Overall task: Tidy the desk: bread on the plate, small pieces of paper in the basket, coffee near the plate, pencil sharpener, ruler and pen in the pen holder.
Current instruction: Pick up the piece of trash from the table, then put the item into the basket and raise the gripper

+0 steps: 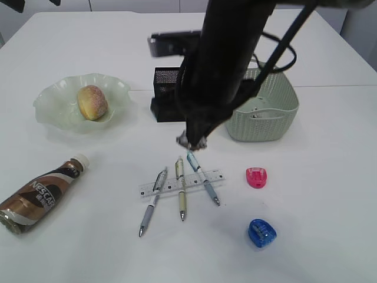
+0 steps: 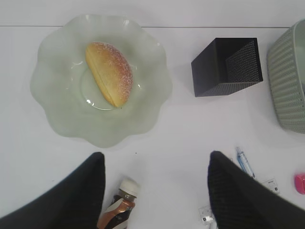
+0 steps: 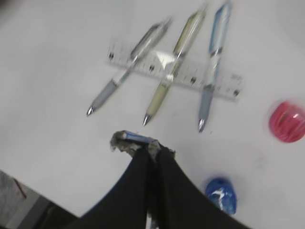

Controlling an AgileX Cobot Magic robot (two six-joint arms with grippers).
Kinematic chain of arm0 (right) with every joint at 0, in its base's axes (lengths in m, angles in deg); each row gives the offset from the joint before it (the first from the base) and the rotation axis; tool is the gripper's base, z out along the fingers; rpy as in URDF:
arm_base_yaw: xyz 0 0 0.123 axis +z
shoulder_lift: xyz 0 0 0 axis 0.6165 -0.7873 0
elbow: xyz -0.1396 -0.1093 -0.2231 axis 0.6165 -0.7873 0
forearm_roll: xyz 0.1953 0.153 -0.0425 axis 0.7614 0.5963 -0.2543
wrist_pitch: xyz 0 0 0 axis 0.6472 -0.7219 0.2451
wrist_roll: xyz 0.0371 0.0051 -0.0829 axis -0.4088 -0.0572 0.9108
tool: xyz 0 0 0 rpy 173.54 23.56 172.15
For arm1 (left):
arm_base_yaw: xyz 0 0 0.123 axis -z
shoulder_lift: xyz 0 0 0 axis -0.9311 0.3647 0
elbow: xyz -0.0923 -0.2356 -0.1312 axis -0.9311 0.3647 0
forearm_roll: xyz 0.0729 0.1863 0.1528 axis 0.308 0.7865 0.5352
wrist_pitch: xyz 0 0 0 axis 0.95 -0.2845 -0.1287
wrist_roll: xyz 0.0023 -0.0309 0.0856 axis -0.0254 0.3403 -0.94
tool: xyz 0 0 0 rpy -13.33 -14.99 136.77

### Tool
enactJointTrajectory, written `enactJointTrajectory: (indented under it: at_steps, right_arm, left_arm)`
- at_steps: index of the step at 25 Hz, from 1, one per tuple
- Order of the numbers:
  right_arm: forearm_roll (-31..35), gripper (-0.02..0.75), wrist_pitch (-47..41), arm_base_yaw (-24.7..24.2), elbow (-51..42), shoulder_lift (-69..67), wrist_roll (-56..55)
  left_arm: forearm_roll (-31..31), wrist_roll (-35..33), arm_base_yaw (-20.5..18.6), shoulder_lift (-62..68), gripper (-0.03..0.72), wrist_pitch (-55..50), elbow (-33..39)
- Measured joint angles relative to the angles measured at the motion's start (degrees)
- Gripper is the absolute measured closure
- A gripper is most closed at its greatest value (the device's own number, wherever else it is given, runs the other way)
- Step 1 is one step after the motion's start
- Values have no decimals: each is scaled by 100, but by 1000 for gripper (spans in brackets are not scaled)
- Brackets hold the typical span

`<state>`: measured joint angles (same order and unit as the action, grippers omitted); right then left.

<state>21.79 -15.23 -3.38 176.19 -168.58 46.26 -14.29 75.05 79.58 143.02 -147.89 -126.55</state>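
Right gripper (image 3: 138, 143), jaws closed together on a crumpled scrap of paper (image 1: 191, 140), hangs above the table just beyond the three pens (image 1: 181, 187) that lie across the clear ruler (image 1: 177, 184); left gripper (image 2: 155, 191) stands wide open and empty above the table near the bread (image 2: 110, 72) on the plate (image 2: 62, 119). The exterior view alone shows the whole coffee bottle (image 1: 38, 194) lying on its side and the arm masking both the pen holder and the basket. The right wrist view shows the pink sharpener (image 3: 287, 121) and blue sharpener (image 3: 221, 195) apart from the pens.

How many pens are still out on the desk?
3, all lying across the ruler: grey pen on the left, yellow pen in the middle, blue pen on the right. The holder could hide more.
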Motion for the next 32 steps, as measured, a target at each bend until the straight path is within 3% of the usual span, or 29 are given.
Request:
enactJointTrajectory:
  at_steps: [12, 24, 28, 32]
  right_arm:
    - [-711, 732, 152, -1730, 1810, -359, -189]
    - [-1332, 713, 1050, -2025, 1944, -1735, -214]
    - [-1332, 545, 1288, -2162, 1944, -1899, -226]
    - [-1332, 251, 1405, -2261, 2057, -2036, -277]
  left_arm:
    - [-121, 0, 0, 0, 192, 0, 0]
    - [-192, 0, 0, -4, 192, 0, 0]
    - [-192, 0, 0, -4, 192, 0, 0]
    - [-192, 0, 0, -4, 192, 0, 0]
